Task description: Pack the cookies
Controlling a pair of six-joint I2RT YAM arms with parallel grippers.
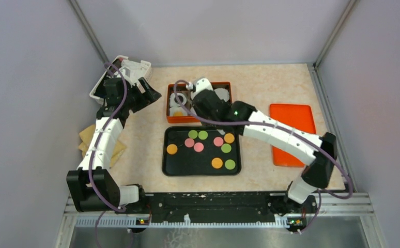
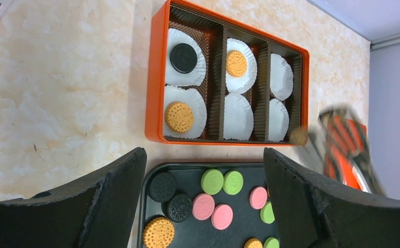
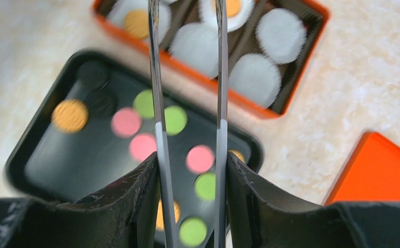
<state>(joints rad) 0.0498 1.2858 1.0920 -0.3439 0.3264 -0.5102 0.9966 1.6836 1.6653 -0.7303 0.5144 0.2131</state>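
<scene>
Midway through filling the box, judging by three liners filled and three bare. At the left, nothing in the left gripper (image 2: 204, 155): jaws spread wide, held high, just left of the orange box. On the shallow black plastic tray, most of the small flat round cookies (image 2: 212, 181) in orange, green, pink and black, lying loose, a few touching. Just beyond it, the orange rectangular box (image 2: 155, 77) with brown ribbed dividers and six white fluted paper liners (image 2: 238, 116): a black cookie and an orange one in the left column, another orange one in the far middle liner, the other three bare. Above tray and box, the right gripper (image 3: 187, 62) with long thin metal blades, tips outside its own camera's frame; cannot tell whether clamped on anything, though possibly a tan disc at the blurred tips in the left wrist view. Next, by this reading: one cookie laid flat and centred in the near middle liner, without creasing the paper. Far right, a flat orange lid (image 1: 292, 134), well apart.
</scene>
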